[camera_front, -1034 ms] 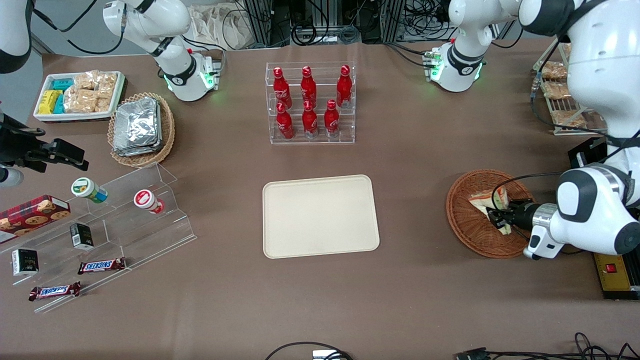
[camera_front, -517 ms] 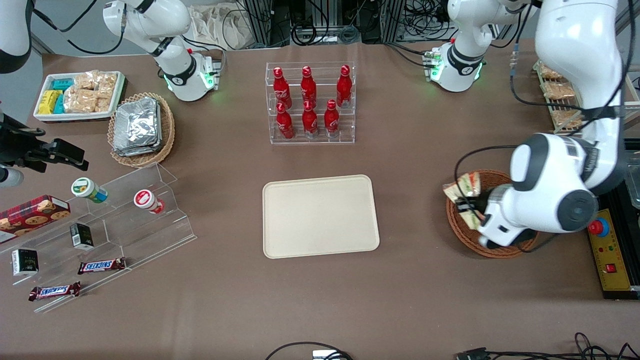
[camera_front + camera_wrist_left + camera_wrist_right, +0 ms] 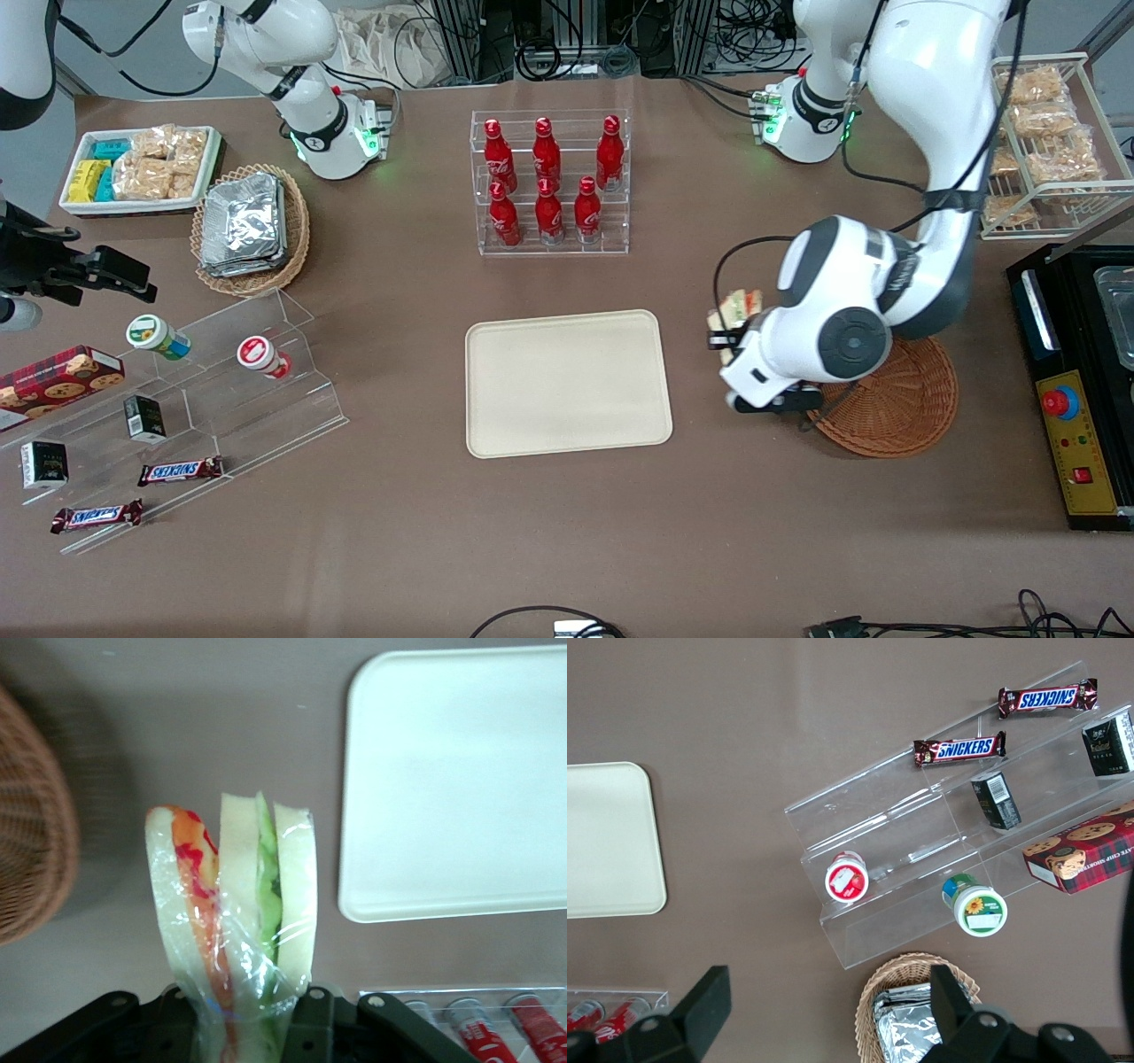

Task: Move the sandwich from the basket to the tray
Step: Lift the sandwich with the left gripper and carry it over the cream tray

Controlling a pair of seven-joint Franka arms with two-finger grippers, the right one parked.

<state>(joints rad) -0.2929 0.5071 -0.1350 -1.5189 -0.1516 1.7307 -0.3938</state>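
Observation:
My left gripper is shut on the clear-wrapped sandwich and holds it above the bare table, between the reddish-brown wicker basket and the cream tray. In the left wrist view the sandwich hangs between the black fingers, showing white bread with orange and green layers. The tray and the basket's rim lie on either side of it. The basket holds nothing that I can see.
A clear rack of red bottles stands farther from the front camera than the tray. A pale wicker basket with foil packets, a white snack tray and a clear stepped stand lie toward the parked arm's end.
My gripper has lifted the sandwich out of the basket and carried it toward the tray; it now hangs clear of the basket's rim.

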